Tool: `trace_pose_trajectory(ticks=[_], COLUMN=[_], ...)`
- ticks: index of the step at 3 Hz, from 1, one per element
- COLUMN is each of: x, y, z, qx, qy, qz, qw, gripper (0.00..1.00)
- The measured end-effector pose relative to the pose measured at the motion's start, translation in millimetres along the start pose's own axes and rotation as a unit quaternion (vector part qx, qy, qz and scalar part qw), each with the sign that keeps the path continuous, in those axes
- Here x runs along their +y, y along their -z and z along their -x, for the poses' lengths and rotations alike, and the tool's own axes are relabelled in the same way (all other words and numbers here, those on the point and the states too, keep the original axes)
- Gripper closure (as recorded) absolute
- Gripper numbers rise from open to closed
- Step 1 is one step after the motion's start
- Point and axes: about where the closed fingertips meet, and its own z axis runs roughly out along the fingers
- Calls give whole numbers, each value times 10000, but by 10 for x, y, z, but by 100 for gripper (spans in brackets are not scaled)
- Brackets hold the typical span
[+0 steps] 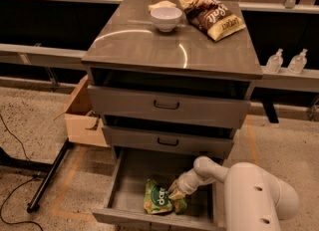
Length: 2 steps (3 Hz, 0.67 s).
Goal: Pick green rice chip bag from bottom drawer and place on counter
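Grey-brown counter [149, 46], well above the gripper [175, 193], carries a white bowl [166, 18] and a brown chip bag [212, 16]. The open bottom drawer [134, 170] surrounds the gripper, with the green rice chip bag [157, 197] touching it. The gripper has closed on the bag's edge. Lifting out and placing it on the counter are judged still to come.

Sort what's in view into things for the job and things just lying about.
For the job: green bag, bottom drawer, counter, gripper down in the drawer at the bag's right edge.
Lying about: white bowl, brown chip bag, cardboard box.
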Motion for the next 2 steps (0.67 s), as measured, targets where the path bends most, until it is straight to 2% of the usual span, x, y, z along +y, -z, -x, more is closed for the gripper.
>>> trace_pose_trajectory(ticks=[1,2], x=[-122,-125], y=[304,726], z=[168,341], qx=[-200,-521], qy=[152,447], qz=[-262,-431], qw=[9993,9967], gripper=[100,100])
